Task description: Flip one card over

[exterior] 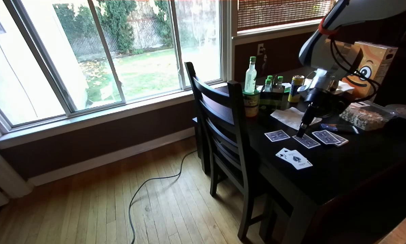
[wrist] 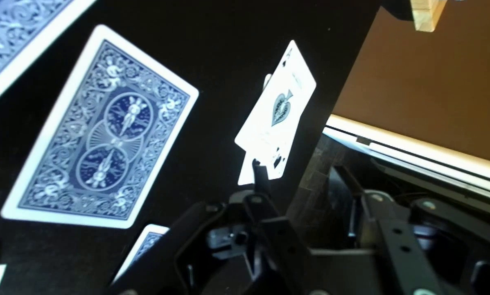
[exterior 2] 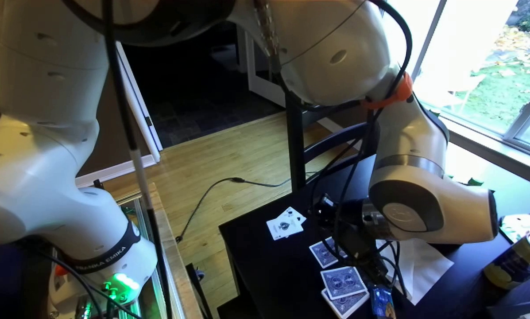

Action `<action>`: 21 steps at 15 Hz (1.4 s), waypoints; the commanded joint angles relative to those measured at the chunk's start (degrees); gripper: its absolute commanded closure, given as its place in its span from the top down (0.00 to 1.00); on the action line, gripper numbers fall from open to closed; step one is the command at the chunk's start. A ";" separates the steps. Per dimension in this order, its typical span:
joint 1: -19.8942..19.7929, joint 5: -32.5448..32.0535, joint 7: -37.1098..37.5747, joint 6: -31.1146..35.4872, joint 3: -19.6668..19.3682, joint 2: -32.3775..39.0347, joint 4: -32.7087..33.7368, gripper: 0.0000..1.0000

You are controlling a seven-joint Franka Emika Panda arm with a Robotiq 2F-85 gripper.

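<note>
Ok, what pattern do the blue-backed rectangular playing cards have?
Scrollwork around two circles, clearest on the whole card in the wrist view.

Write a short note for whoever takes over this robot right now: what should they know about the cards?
Fingers: open, holding nothing, near the middle blue-backed card; touch can't be judged.
Also face down: a lone card, and a top card overlapping another card or stack.
Face up: the ace of spades, partly covering a black-suited card.
Done: two cards show their faces; who turned them can't be told.
Left: if no flip counts yet, probably turn one face-down card over.
</note>
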 commanded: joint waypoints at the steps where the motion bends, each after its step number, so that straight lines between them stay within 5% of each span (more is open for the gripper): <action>1: 2.00 -1.11 7.56 9.61 -0.60 -6.86 -7.22 0.76; 5: 5.63 -2.24 17.26 21.42 -0.27 -16.19 -17.37 0.99; 11: 15.06 -13.28 40.35 33.47 -2.09 -30.40 -30.02 1.00; 17: 21.15 -37.72 63.25 28.79 -5.39 -37.66 -34.94 1.00; 18: 17.52 -30.95 58.01 30.95 -2.42 -34.26 -32.54 1.00; 21: 18.25 -35.55 61.49 29.71 -2.48 -35.98 -33.91 1.00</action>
